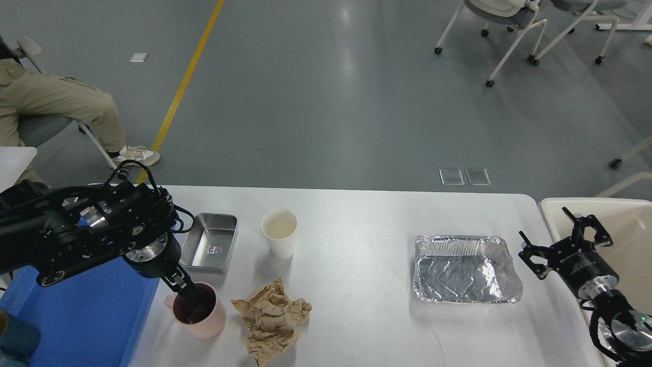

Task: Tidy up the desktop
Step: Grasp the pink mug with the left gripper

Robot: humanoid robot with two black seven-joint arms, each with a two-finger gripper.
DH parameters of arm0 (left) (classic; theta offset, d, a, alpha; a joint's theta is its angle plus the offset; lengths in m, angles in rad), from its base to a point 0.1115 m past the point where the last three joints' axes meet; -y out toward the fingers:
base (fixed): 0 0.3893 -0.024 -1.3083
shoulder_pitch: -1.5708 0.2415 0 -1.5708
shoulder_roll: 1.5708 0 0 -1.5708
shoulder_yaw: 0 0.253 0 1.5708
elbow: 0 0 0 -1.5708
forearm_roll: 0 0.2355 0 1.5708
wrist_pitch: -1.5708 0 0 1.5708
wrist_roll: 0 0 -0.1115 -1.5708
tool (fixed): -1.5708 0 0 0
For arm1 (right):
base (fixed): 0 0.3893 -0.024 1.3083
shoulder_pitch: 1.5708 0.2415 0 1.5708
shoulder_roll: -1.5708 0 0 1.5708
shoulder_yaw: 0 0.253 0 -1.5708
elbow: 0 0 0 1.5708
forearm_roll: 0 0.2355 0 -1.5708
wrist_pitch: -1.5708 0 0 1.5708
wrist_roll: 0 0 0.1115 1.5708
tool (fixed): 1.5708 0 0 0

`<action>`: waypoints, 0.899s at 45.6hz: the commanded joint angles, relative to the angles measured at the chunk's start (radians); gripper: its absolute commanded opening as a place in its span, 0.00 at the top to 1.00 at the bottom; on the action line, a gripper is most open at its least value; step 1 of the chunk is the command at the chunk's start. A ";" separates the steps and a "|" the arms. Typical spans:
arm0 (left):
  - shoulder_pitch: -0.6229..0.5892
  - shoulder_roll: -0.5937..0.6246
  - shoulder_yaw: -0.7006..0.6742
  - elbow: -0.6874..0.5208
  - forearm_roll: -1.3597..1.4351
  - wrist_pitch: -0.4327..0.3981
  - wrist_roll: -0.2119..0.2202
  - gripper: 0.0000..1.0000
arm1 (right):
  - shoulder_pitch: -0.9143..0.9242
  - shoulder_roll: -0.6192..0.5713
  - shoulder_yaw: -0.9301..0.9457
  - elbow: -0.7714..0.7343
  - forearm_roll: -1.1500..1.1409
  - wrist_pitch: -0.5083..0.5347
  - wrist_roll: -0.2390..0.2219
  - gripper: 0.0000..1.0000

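The white desktop [356, 234] carries a pink cup [204, 316], crumpled brown paper [272, 318], a white paper cup [279, 232], a small steel tray [210, 247] and a foil tray [466, 270]. My left gripper [189, 298] points down into the mouth of the pink cup, with a dark finger inside the rim. Its two fingers cannot be told apart. My right gripper [563, 237] hangs open at the desktop's right edge, to the right of the foil tray and apart from it, holding nothing.
A blue plastic tray [86, 311] lies at the left under my left arm. Beside the table's right end stands a cream bin [624, 229]. A seated person [56, 102] is at the far left, and chairs [504, 20] stand on the floor beyond.
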 commanded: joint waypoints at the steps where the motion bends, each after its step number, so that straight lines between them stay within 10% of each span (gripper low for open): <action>1: 0.025 -0.018 0.000 0.025 0.005 0.043 0.001 0.03 | -0.002 0.000 0.000 0.000 0.000 0.002 0.000 0.00; 17: 0.047 -0.057 -0.001 0.074 0.005 0.130 -0.002 0.11 | -0.008 0.000 0.000 -0.002 0.000 0.012 0.000 0.00; 41: 0.040 -0.075 0.008 0.078 0.044 0.127 -0.071 0.78 | -0.008 0.000 0.000 -0.004 -0.001 0.012 0.000 0.00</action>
